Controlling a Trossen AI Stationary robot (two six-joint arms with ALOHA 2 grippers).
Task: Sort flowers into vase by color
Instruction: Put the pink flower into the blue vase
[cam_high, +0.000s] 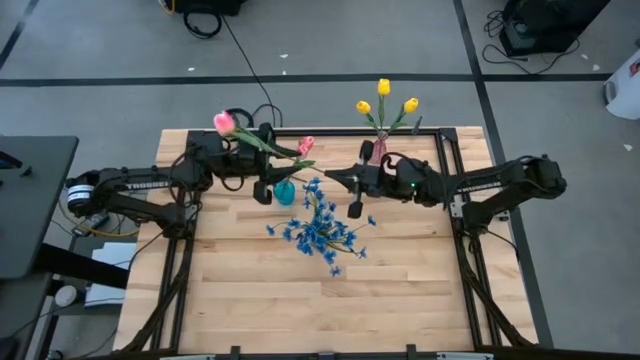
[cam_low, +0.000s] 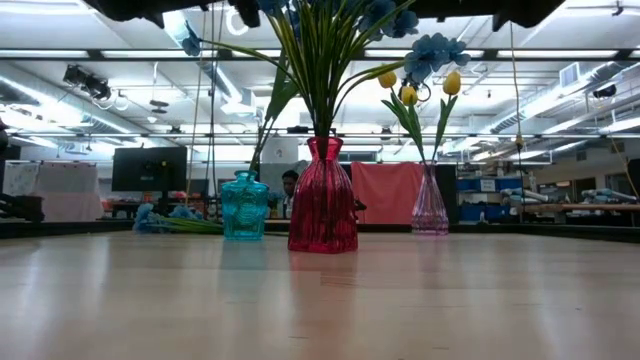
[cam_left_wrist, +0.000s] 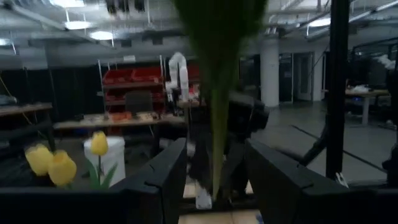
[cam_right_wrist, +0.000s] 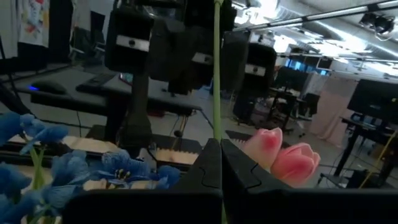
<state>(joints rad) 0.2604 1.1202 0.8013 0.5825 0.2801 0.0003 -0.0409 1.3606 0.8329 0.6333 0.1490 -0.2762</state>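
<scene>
The brand name "TROSSEN" can be read in white capitals along the dark left arm (cam_high: 150, 184), and similar white lettering is seen on the right arm (cam_high: 490, 185), too small to be read.

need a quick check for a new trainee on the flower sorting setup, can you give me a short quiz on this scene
1. True or false: the yellow tulips already stand in a vase.
2. What is in the red vase? A nothing, B blue flowers, C yellow tulips.
3. Fill in: the right gripper is shut on a thin green ____.

Key: 1 true. 2 B. 3 stem.
</scene>
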